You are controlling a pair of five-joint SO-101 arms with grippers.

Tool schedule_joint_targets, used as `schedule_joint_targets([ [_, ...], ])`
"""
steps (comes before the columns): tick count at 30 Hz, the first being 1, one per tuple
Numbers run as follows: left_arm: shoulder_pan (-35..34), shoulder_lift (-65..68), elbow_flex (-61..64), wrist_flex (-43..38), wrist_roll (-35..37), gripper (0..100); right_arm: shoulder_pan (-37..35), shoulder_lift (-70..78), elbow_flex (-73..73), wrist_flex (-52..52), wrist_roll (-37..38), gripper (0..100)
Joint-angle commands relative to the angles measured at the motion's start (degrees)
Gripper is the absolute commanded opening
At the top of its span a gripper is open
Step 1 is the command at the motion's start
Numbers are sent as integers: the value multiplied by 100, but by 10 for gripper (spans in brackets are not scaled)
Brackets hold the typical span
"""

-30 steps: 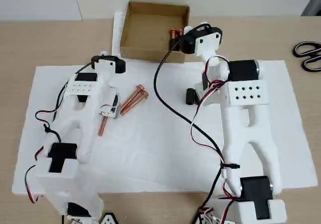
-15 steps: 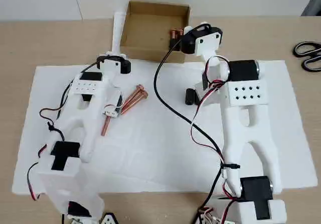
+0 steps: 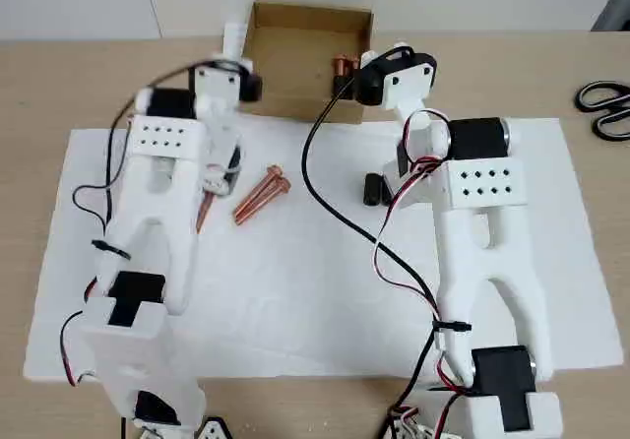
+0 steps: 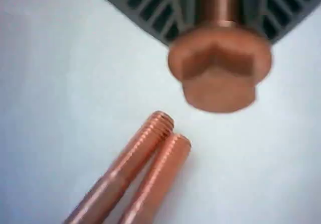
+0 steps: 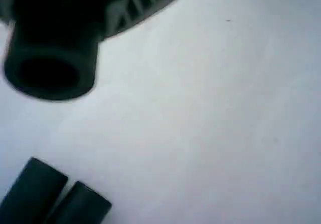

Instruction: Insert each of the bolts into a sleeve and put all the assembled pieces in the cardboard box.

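Bolt (image 4: 219, 68) clamped in the left gripper (image 3: 211, 191), hex head towards its wrist camera, shank running back between the jaws. Well off to that gripper's right, the right gripper (image 3: 378, 187) grips a sleeve (image 5: 50, 58), bore open. Mating likely needs both long axes lined up. Two loose bolts (image 4: 135, 174) lie between the grippers, nearer the left.

High view: fixed, looking steeply down over the desk (image 3: 59, 85). Left wrist view: close above the white sheet (image 4: 60, 58), held bolt (image 4: 219, 68) foremost; paired bolts (image 4: 135, 179) shared with high view. Right wrist view: equally close, held sleeve (image 5: 50, 58) foremost; paired sleeves (image 5: 50, 199) shared.
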Motion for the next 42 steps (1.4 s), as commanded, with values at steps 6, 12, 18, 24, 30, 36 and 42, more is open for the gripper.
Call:
schedule_joint_targets([
  [6, 0, -1301, -409, 229, 35, 6, 4, -681, -308, 567, -44, 3],
  [12, 9, -3156, -180, 220, 35, 6, -13, -2018, -457, 954, -53, 3],
  [18, 35, -4510, 444, 185, 35, 6, 13, -3486, 334, 936, -53, 3],
  [24, 44, -5433, 1587, -422, 62, 6, -4, -4734, 1785, 620, -62, 3],
  [30, 185, -6092, 3152, -1793, 1204, 6, -13, -5323, 3886, -857, -141, 3],
  [36, 668, -6787, 4215, -3130, 1723, 6, -277, -6035, 5178, -2299, -1178, 3],
  [42, 730, -7191, 4884, -3965, 2207, 6, -1077, -6844, 6286, -2730, -1266, 4],
])
